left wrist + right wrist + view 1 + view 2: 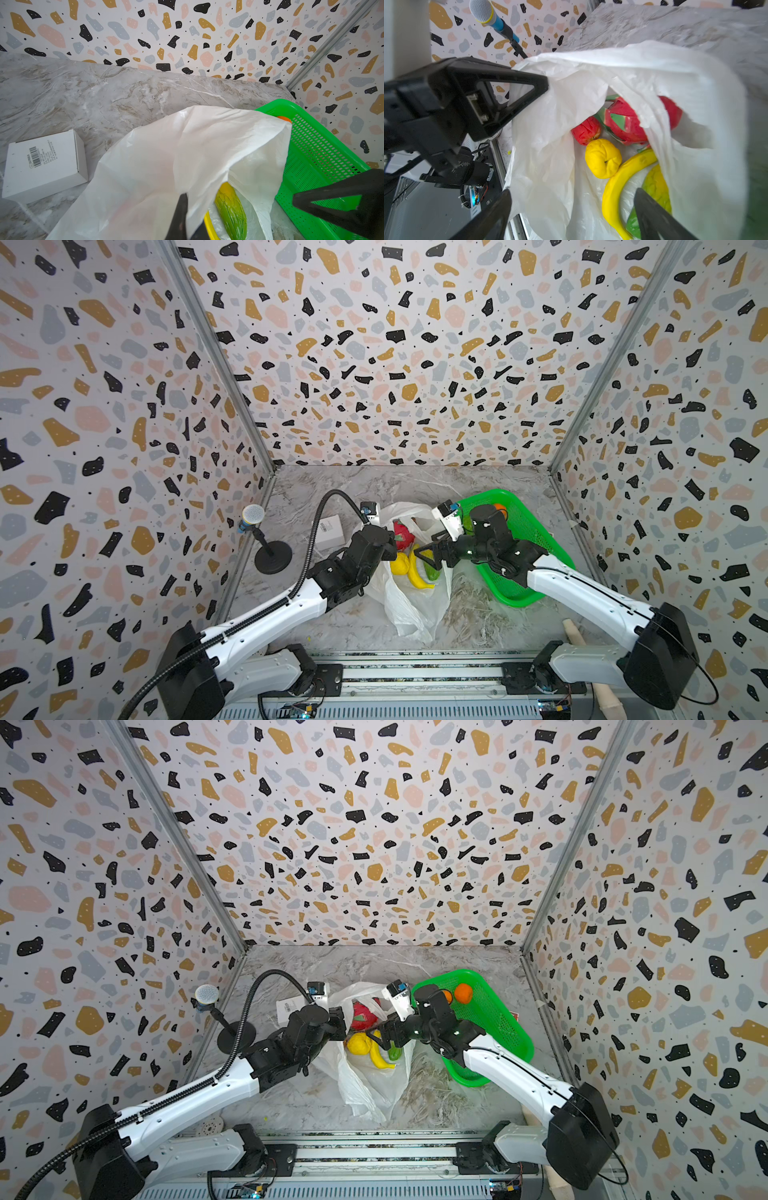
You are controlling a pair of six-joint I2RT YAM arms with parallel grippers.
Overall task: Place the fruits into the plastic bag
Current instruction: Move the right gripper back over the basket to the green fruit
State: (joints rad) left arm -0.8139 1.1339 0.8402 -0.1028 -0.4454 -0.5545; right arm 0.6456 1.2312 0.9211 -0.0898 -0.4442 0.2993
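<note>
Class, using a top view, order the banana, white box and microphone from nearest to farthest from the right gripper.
1. Banana, in the plastic bag, beside the right gripper.
2. White box, left of the bag.
3. Microphone, far left.

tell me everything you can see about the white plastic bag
The plastic bag is thin, crinkly, translucent white, lying on the marble table between the white box and the green tray. Its mouth gapes: the left gripper is shut on one edge, holding it up, and the open right gripper hovers over the opening. Inside lie a dragon fruit, red round fruit, yellow round fruit, banana and green-yellow oblong fruit.
</note>
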